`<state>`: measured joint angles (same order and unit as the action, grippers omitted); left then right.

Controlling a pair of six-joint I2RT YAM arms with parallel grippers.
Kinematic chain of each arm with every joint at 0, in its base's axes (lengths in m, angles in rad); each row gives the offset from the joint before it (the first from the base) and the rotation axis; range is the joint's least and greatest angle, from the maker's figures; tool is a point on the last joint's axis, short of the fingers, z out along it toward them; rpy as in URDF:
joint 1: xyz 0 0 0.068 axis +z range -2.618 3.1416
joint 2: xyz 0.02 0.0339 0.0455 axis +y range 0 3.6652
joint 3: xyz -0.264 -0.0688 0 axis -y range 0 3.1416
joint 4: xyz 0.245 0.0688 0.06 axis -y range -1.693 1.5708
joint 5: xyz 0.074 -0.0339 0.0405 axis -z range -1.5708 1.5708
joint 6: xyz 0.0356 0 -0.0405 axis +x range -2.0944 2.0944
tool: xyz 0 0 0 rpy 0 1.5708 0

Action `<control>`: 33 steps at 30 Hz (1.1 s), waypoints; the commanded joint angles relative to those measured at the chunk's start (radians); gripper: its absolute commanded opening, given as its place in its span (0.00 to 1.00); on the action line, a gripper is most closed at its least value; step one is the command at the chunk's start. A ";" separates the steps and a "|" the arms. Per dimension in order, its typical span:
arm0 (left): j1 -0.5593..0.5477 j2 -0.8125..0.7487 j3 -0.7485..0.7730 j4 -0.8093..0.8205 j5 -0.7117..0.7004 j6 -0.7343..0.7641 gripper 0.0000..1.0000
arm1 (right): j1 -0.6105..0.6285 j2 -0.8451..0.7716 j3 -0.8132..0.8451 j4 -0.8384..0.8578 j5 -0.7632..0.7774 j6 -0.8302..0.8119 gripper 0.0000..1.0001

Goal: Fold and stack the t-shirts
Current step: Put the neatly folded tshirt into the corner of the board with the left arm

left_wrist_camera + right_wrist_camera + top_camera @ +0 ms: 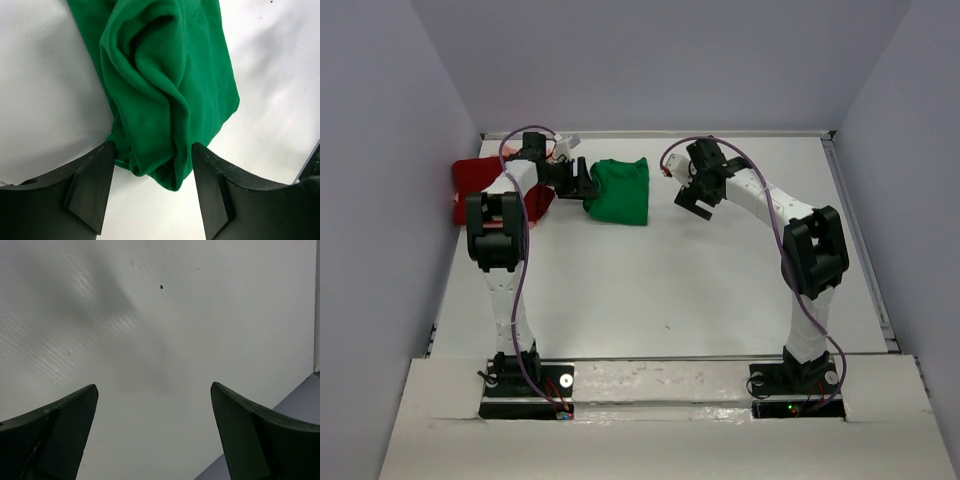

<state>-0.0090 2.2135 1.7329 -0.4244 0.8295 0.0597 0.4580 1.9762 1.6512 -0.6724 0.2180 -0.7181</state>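
Lying bunched in the upper centre of the overhead view, the green t-shirt (620, 190) is seen on the white surface (670, 290) as a folded, rumpled bundle. The dark red t-shirt (480, 180) is noted at the upper left, near the back left corner, partly covered by the left arm. The two shirts are set near each other, with the left hand (585, 184) between them at the green shirt's left edge.

From the left wrist camera, the green t-shirt (165, 75) is seen running up the frame in deep folds. Its narrow lower end is lodged inside the left hand (152, 147). The fingers (90, 190) are held well apart, and both tips are touched by the cloth. Whether the cloth is squeezed or merely straddled cannot be told.

The right hand (692, 205) is found right of the green shirt, apart from it. In its own wrist view the right hand (153, 386) is spread wide with nothing held, and only bare surface (160, 330) with a small dark speck (161, 287) is recorded.
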 commanded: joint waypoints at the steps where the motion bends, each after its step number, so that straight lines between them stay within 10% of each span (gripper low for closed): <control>1: 0.001 -0.051 -0.016 0.027 0.020 -0.004 0.72 | 0.004 -0.017 -0.013 0.030 0.003 -0.007 1.00; 12: 0.001 0.026 0.048 0.090 0.066 -0.047 0.87 | 0.004 -0.017 -0.021 0.030 0.003 -0.014 1.00; 33: -0.051 0.124 0.109 0.085 0.076 -0.041 0.84 | 0.004 -0.019 -0.033 0.030 0.000 -0.017 1.00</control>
<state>-0.0441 2.3318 1.8015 -0.3244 0.8921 0.0067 0.4580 1.9762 1.6199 -0.6712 0.2176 -0.7296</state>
